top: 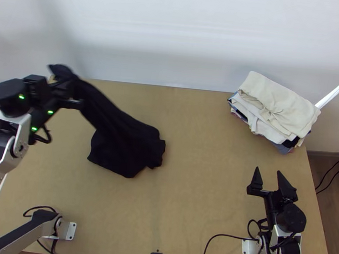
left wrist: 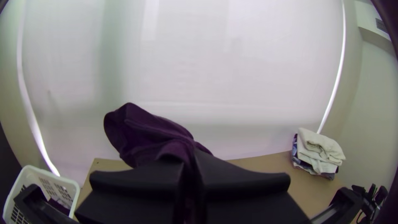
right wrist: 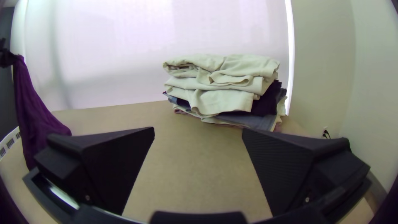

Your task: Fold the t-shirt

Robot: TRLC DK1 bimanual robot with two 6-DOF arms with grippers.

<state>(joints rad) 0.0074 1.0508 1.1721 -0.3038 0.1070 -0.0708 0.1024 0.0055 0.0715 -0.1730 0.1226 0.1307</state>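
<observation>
My left gripper [top: 66, 88] is raised over the table's left side, shut on one end of the black t-shirt [top: 127, 142]. From there the cloth slants down, its lower part bunched on the table. In the left wrist view the t-shirt [left wrist: 147, 132] looks dark purple and is pinched in the left gripper [left wrist: 190, 170]. The right gripper [top: 271, 177] stands open at the table's right side, well apart from the t-shirt. In the right wrist view the right gripper [right wrist: 198, 132] has nothing between its fingers, and the t-shirt [right wrist: 35, 116] hangs far off.
A stack of folded clothes [top: 279, 109], cream on top, lies at the table's back right. A white basket [left wrist: 25, 182] with dark cloth inside stands beyond the table's left edge. Bare wood [top: 200, 154] lies between the t-shirt and the right gripper. Cables run along the near edge.
</observation>
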